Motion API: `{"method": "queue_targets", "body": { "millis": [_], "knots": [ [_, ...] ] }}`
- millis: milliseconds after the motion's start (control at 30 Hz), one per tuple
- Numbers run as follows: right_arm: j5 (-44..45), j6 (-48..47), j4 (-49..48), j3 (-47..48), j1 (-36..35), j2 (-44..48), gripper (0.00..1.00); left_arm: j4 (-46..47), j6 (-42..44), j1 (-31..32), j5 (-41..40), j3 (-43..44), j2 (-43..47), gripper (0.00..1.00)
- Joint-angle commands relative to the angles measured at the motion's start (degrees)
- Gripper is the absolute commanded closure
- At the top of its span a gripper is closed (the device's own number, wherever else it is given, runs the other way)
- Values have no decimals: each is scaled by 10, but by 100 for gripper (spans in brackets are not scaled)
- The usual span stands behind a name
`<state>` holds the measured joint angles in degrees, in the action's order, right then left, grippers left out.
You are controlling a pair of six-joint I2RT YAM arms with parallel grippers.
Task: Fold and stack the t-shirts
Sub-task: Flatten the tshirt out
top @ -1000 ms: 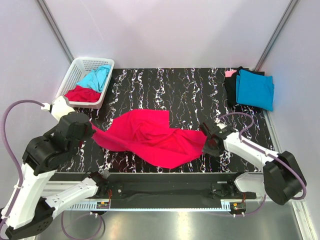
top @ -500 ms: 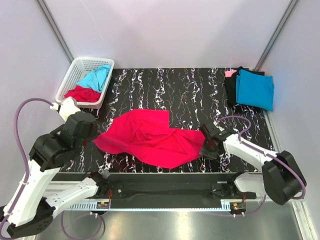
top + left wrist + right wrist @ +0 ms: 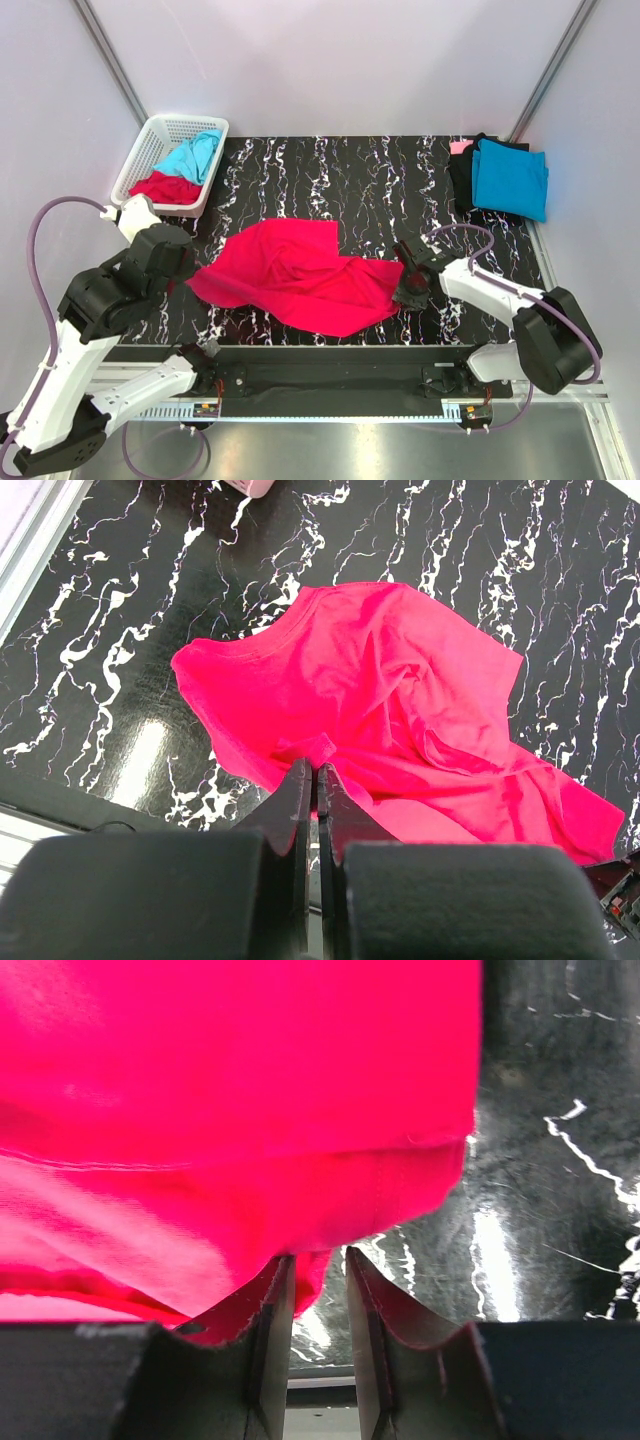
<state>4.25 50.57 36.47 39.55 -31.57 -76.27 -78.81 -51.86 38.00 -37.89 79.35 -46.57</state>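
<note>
Around the red t-shirt point(image 3: 230, 1080) hem, right jaws stand narrowly parted.

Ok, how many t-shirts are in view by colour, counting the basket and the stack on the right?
Red: 2, spread red shirt and bunched red shirt in the basket
Turquoise: 2, bunched turquoise shirt in the basket and folded turquoise shirt atop the stack
Black: 1, black shirt beneath it
Pink: 1, pink shirt, only a sliver showing
Total: 6

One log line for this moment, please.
left gripper shut, over red t-shirt | right gripper slightly open at its hem | shirt crumpled, unfolded | folded stack far right | basket holds loose shirts
</note>
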Motion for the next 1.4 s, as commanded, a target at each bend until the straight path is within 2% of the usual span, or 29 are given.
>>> {"method": "queue_targets", "body": {
  "millis": [0,500,633,667,700,833,967,1133,1167,1367],
  "knots": [
    [-5,-6,-18,25,-2,-12,66,-32,7,-2,2,-1,7,100],
    [8,5,4,40,-23,-49,70,-33,7,-2,-1,-3,9,100],
    [10,5,7,47,-35,-92,88,-33,6,-2,1,-2,9,100],
    [12,8,7,51,-38,-98,97,-33,7,-2,1,-2,9,100],
    [15,9,10,53,-46,-107,100,-33,8,-2,1,-1,12,100],
    [54,23,36,74,-69,-107,100,-35,10,-2,1,0,17,100],
    [112,31,131,129,-89,-69,100,-36,13,-2,5,-1,19,100],
    [206,54,271,233,-113,34,100,-34,32,-2,25,30,29,100],
    [214,55,311,248,-117,51,100,-33,45,-2,29,39,31,100],
    [264,38,409,344,-118,165,100,8,128,-2,83,95,53,100]
  ]
}}
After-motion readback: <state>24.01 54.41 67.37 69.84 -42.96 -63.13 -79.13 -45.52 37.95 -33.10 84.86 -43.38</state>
